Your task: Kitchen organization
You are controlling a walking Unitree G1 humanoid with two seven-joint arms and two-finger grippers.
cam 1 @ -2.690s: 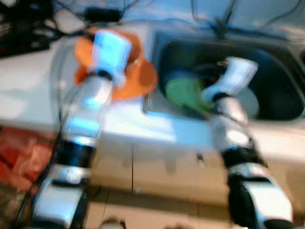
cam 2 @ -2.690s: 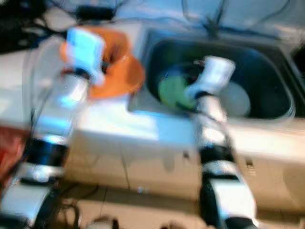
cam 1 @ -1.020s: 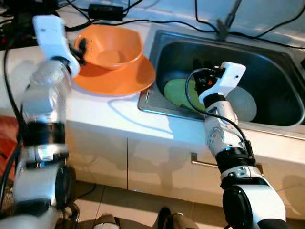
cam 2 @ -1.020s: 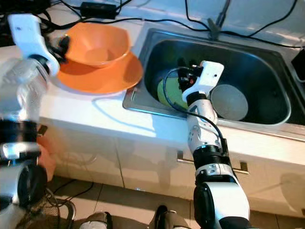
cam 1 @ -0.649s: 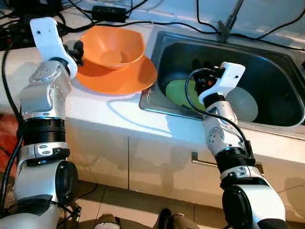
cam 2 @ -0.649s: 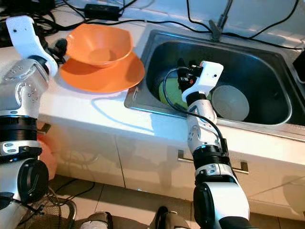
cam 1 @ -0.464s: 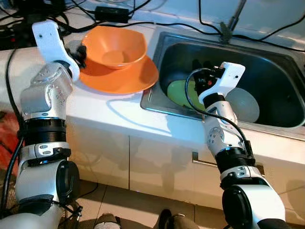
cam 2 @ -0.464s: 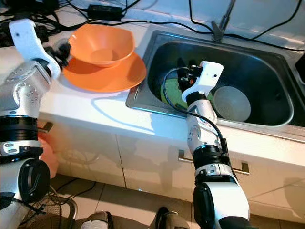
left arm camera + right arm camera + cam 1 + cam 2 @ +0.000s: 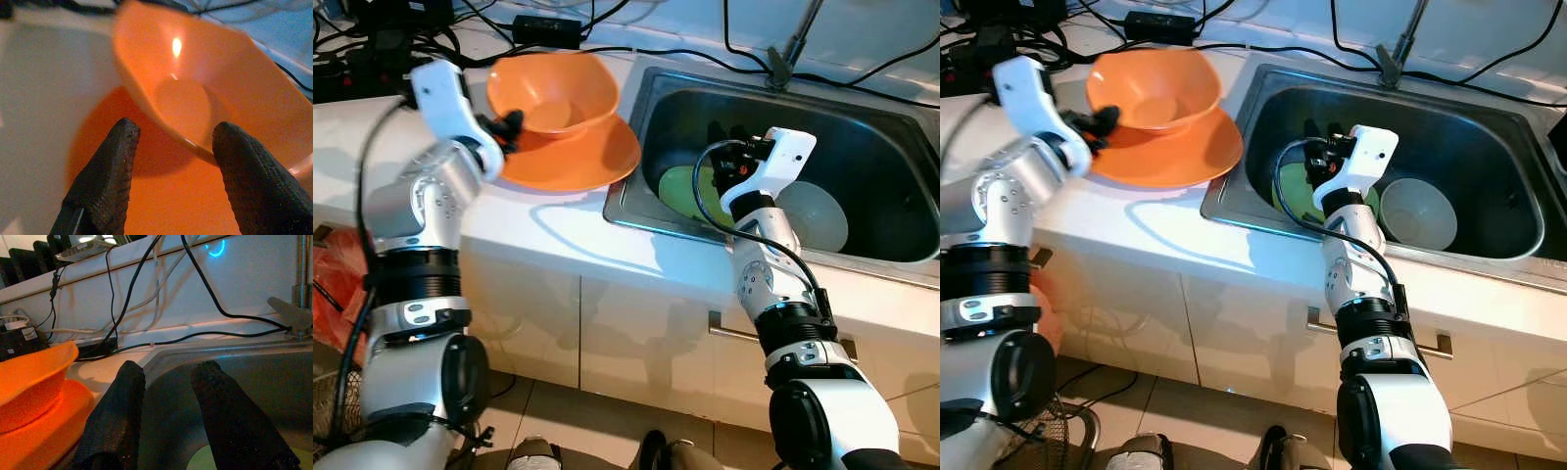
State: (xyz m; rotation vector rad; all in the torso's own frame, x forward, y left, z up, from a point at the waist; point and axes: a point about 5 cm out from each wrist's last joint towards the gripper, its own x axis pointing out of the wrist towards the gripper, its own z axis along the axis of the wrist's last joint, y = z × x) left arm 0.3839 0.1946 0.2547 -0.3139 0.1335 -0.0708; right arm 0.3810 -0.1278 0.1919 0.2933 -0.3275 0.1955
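Left gripper (image 9: 171, 142) fingers spread at orange bowl (image 9: 205, 93), right gripper (image 9: 168, 382) fingers parted over sink (image 9: 862, 127)

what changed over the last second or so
The left gripper has moved in from the counter's left side to the orange bowl, its open fingers now either side of the rim, and the bowl sits tilted on the orange plate. The right gripper stays over the sink, above the green plate.

No readable text, labels or numbers anywhere.
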